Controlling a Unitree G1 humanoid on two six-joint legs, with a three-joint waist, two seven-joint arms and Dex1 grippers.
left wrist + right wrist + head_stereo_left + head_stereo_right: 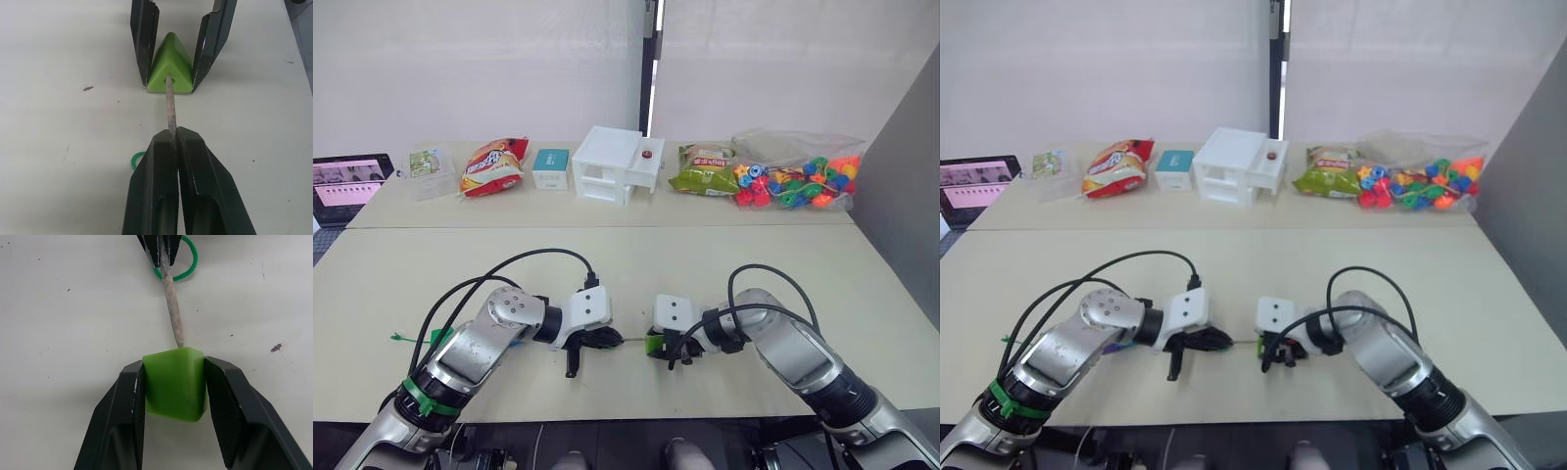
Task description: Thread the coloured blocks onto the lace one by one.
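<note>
Now lace tip pinched by left fingers, entering green block clamped between right fingers.

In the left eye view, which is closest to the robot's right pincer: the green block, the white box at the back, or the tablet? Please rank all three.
1. The green triangular plastic block, clamped in the right pincer itself.
2. The white plastic drawer box, at the back of the far table, near the middle.
3. The black tablet with a lit screen, at the far left edge.
</note>
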